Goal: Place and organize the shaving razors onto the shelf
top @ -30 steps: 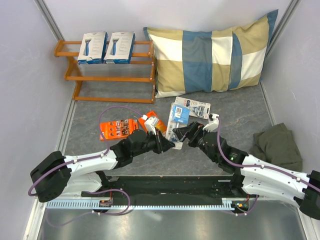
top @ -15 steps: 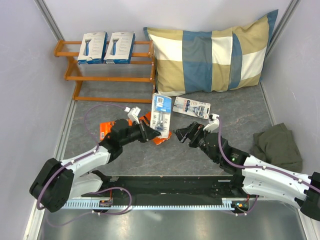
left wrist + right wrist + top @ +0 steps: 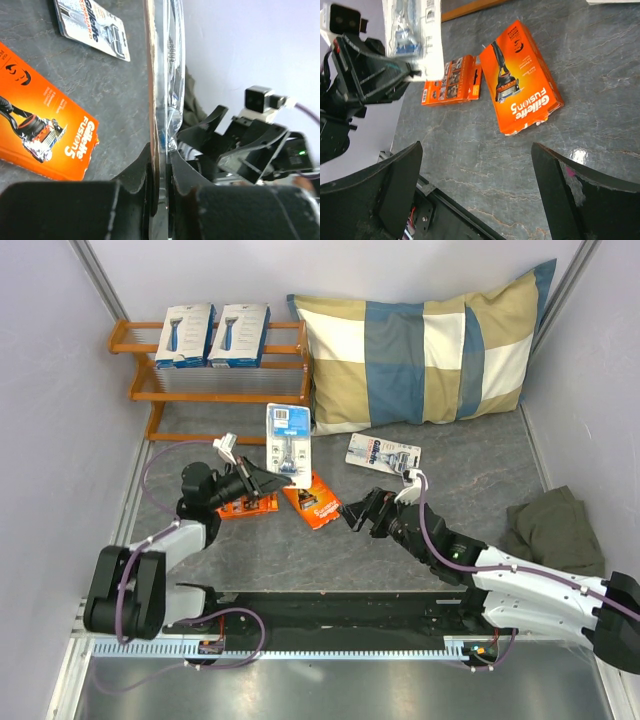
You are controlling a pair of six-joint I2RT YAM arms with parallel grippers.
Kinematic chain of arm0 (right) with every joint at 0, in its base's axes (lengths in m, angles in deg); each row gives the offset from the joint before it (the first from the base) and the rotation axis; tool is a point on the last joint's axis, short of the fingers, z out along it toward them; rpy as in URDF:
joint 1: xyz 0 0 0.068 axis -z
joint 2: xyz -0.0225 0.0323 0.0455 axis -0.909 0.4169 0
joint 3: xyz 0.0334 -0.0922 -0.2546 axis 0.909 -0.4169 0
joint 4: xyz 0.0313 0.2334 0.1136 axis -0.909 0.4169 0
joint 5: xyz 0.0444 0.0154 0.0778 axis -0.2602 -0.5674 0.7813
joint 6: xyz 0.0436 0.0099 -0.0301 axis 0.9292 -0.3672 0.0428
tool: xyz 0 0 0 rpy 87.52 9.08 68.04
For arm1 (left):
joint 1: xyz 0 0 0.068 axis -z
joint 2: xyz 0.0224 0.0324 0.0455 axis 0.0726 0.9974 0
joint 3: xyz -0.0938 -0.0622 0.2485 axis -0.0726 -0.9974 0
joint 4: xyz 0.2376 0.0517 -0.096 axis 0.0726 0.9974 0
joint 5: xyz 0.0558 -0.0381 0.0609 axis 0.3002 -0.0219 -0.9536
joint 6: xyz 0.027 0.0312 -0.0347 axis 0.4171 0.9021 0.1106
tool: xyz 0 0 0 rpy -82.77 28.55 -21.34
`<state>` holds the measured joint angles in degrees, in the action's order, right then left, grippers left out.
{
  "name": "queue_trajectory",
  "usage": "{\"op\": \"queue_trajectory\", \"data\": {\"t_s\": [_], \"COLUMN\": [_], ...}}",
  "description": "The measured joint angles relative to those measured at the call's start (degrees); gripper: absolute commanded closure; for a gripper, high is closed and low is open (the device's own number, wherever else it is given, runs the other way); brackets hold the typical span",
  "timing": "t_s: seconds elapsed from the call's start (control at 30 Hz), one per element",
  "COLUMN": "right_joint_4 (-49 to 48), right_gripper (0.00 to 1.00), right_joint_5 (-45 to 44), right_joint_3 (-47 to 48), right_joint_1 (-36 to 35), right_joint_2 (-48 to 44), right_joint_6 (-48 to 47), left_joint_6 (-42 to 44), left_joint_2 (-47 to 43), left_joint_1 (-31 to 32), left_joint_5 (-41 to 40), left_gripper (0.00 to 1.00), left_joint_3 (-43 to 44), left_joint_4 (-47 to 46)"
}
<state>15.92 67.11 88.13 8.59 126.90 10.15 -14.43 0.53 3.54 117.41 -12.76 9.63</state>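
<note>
Nearest: right gripper, jaws spread wide, empty, hovering just beside orange pack flat on table. Second orange pack lies just beside left gripper, which pinches clear blister pack by bottom edge, pack standing upright above jaws. Risk: thin card pivots or slips from so narrow a grip, or clips shelf rail. Other blister pack flat beyond. White boxes on top tier.
</note>
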Motion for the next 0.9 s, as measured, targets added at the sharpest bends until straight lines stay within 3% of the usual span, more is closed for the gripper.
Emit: {"op": "queue_trajectory", "data": {"t_s": [0.53, 0.73, 0.9], "right_joint_4": [-3.3, -3.5, -3.6], "right_gripper": [0.02, 0.02, 0.02], "right_joint_5": [4.0, 5.0, 5.2], "right_joint_3": [0.0, 0.0, 0.0], "right_joint_1": [0.4, 0.7, 1.0], "right_joint_2": [3.9, 4.2, 4.3], "right_joint_6": [-1.6, -1.8, -1.9], "left_joint_6": [-22.2, -32.5, -35.4], "left_joint_2": [18.8, 28.2, 29.7], "left_joint_1": [-16.2, -18.8, -19.1], "left_joint_5": [12.6, 13.6, 14.1], "left_gripper": [0.98, 0.98, 0.98], "left_joint_3": [9.4, 12.8, 15.0], "left_joint_4": [-22.7, -27.5, -27.8]}}
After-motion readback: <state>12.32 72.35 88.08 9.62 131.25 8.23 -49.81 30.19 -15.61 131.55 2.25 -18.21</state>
